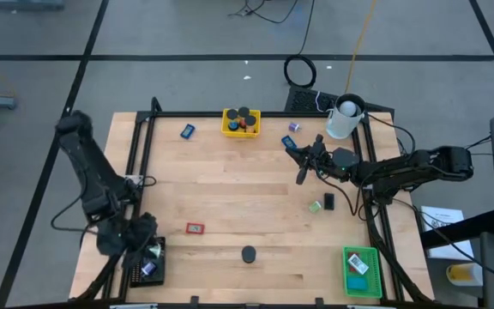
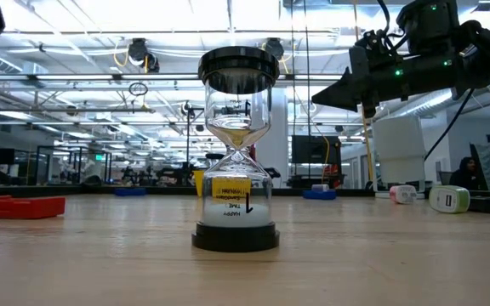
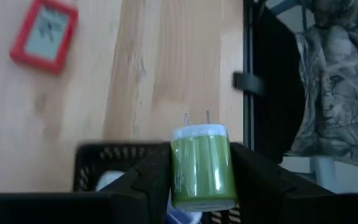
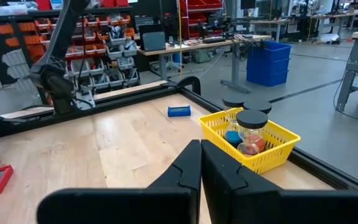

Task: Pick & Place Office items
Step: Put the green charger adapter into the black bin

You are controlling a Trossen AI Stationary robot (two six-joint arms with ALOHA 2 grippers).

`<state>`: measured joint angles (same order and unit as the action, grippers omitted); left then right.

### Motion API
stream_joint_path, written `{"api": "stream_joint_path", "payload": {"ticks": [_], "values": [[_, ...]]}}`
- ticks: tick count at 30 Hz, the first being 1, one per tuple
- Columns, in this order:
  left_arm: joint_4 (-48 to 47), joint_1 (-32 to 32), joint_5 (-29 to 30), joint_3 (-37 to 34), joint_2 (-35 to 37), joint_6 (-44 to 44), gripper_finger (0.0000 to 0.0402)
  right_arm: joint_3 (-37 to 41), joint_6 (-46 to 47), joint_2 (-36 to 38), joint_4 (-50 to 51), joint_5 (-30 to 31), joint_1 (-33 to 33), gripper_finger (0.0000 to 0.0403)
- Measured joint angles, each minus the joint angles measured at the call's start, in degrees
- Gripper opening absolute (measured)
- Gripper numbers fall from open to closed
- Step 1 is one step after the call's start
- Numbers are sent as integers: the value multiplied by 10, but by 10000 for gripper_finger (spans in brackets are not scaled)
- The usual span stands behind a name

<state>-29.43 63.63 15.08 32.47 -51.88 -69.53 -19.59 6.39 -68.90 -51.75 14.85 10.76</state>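
Green-and-white plug (image 3: 202, 167) between dark fingers (image 3: 151, 180), red-framed item (image 3: 45, 35) on pale wood table (image 3: 148, 74).

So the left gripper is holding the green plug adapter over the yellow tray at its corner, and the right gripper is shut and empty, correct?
Not quite. The left gripper holds the green plug adapter over the black tray, not the yellow one; the high view shows it. The right gripper is indeed shut and empty.
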Motion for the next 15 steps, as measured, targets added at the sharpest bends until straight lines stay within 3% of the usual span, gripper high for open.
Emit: {"api": "stream_joint_path", "payload": {"ticks": [15], "values": [[56,129,107,0,-159,-122,152,0,0,0,0,0,0,1]]}}
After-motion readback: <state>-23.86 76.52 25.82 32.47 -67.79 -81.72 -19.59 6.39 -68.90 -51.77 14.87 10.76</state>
